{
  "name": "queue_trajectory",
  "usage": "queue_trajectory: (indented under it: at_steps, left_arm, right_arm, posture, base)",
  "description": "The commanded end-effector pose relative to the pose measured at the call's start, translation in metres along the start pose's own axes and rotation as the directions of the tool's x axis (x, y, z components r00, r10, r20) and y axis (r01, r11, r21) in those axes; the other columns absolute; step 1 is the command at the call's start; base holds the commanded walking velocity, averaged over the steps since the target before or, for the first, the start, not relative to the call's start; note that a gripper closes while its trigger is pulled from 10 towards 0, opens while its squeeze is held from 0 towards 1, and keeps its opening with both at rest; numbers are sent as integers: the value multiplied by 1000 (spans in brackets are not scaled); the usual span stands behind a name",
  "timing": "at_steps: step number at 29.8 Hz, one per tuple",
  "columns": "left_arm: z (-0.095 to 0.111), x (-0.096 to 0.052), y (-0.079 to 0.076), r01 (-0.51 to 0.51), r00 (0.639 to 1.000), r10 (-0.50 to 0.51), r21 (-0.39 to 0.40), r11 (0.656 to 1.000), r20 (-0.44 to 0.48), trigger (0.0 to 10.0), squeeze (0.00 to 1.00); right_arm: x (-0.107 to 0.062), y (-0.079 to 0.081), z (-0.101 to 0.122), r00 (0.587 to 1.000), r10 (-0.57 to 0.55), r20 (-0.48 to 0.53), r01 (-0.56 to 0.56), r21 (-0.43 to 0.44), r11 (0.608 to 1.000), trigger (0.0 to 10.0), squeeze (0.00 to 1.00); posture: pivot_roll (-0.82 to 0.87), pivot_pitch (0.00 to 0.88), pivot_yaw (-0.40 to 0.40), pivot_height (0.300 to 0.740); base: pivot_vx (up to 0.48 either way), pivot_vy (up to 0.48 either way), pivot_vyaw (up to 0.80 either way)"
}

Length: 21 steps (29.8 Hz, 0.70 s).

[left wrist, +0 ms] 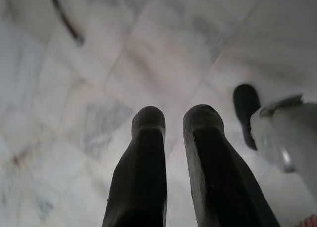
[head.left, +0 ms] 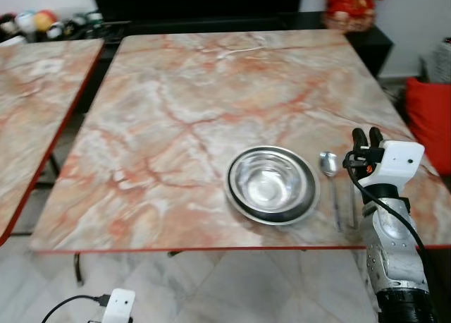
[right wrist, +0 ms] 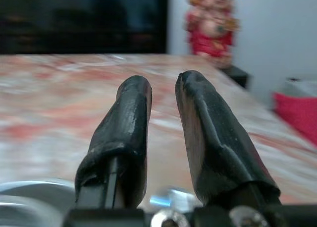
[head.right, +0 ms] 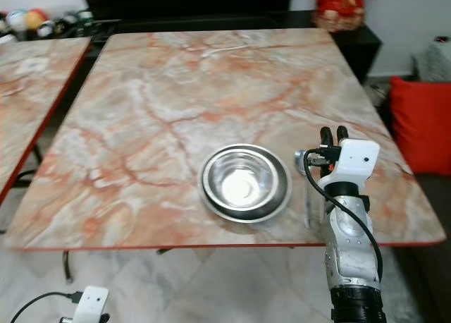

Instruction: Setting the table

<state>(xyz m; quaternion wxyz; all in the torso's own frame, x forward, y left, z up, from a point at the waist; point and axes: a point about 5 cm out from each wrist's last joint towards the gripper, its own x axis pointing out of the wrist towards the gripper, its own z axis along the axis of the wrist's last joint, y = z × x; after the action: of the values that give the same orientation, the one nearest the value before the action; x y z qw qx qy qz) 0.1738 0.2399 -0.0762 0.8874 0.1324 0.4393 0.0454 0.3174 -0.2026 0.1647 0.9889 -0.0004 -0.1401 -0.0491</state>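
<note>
Your right gripper (head.left: 367, 134) hangs over the tabletop (head.left: 211, 104) near its front right corner, its fingers (right wrist: 130, 123) pointing away from you with only a narrow gap between them and nothing held. They touch nothing that you can see. The spoon (head.left: 331, 175) lies flat just beside the gripper on its left, bowl end away from you, handle running back toward the front edge. The bowl (head.left: 271, 184) sits just left of the spoon, upright, shiny steel, with nothing in it; bowl and spoon are close but apart.

Your left gripper (left wrist: 173, 119) hangs low over the pale tiled floor (left wrist: 99, 63), its fingers (left wrist: 143, 157) likewise nearly together, a slim gap showing, gripping nothing.

No writing can be read anywhere. A red figurine (head.left: 352, 4) stands beyond the far right corner of the tabletop, and a second marbled table (head.left: 35, 97) stands to your left.
</note>
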Motion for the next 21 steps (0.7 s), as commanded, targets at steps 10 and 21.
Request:
queue_trajectory:
  at_steps: [10, 21]
  left_arm:
    - [-11, -2, 5, -15, 999, 15, -5, 1000, -41, 10000, 0]
    - [-9, -2, 2, -15, 999, 15, -10, 1000, -40, 10000, 0]
  right_arm:
    - [1, 10, 1, 999, -37, 24, 35, 70, 997, 10000, 0]
    - [4, 22, -1, 1000, -11, 24, 9, 68, 998, 10000, 0]
  posture:
    - [-104, 0, 37, 740]
    - [-101, 0, 29, 740]
  base:
    - [0, 480, 0]
    - [0, 480, 0]
